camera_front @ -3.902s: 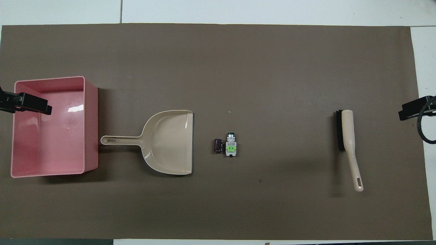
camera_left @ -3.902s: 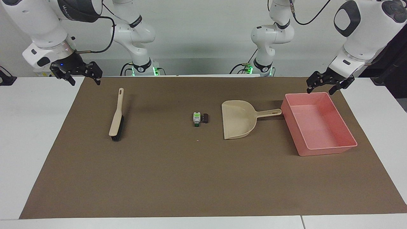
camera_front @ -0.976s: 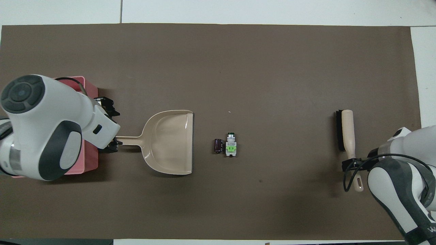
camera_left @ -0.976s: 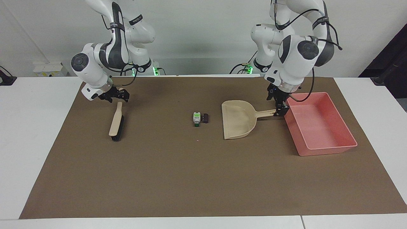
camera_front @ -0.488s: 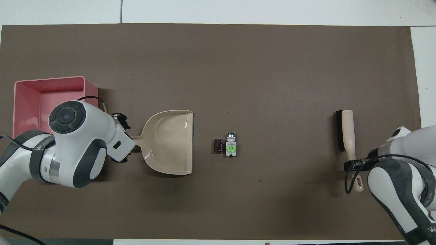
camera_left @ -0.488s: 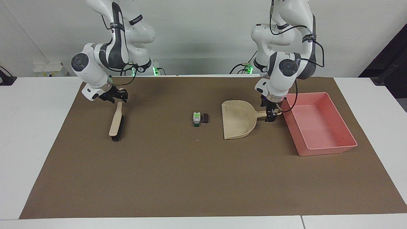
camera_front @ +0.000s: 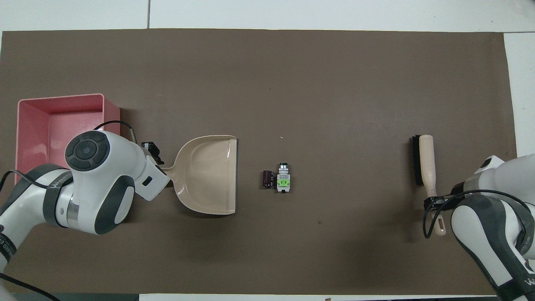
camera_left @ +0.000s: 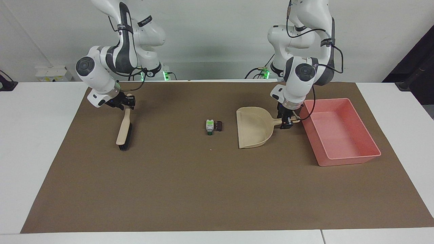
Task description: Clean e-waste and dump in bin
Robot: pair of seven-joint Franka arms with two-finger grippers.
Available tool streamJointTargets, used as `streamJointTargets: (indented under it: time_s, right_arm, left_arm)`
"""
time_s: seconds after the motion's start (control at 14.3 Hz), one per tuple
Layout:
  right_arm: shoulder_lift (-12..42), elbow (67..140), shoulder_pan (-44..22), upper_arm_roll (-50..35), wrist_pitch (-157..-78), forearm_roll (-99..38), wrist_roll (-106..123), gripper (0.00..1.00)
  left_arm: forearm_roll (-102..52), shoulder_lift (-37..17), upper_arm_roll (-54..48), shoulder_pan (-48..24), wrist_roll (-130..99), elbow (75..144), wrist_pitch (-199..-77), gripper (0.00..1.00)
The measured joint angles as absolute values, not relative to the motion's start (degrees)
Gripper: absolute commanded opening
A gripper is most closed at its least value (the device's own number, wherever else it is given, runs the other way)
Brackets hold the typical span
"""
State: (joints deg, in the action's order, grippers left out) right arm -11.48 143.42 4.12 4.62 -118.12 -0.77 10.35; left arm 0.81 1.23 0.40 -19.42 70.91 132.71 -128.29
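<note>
Over the last few seconds both arms have come down from the ends of the worktop (camera_left: pixel 210 189) to the two tools. The left hand (camera_left: pixel 286 122) is now down at the handle of the dustpan (camera_left: pixel 252 131), having come down and across from above the bin (camera_left: pixel 352 156); the right hand (camera_left: pixel 123 103) sits at the handle end of the brush (camera_left: pixel 123 130). The left hand is still closing on its handle; whether the right hand has closed on its handle, I cannot tell. Neither tool has shifted, so this looks like the grasping step, with the sweeping not yet begun. The white-grey part (camera_left: pixel 210 126) and the dark block (camera_left: pixel 219 126) lie touching side by side in the middle of the worktop, between brush and dustpan, just clear of the pan's open edge. The pink bin stands empty at the left arm's end, close to the dustpan handle, so the lift there is tight. Between the brush and the parts the brown mat (camera_front: pixel 292 83) gives open room for a sweep.
</note>
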Motion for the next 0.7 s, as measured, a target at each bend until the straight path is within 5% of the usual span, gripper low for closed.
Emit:
streamJointTargets:
  time_s: [0.21,0.42,0.56,0.7]
  right_arm:
    - [-11.5,143.4,4.1,4.6,-118.1,-0.8,10.3,0.49]
    - [-11.5,143.4,4.1,4.6,-118.1,-0.8,10.3,0.44]
    - [-11.5,143.4,4.1,4.6,-118.1,-0.8,10.3,0.33]
    - [-11.5,143.4,4.1,4.6,-118.1,-0.8,10.3,0.11]
  left_arm:
    - [0.8,1.2,0.4,-19.4,70.9,132.7,-128.4,0.01]
    - [0.8,1.3,0.4,-19.6,70.9,132.7,-128.5,0.00]
    - [0.8,1.3,0.4,-19.8,70.9,131.8,-127.6,0.00]
    - [0.8,1.4,0.4,-19.9,70.9,129.4,-124.5,0.00]
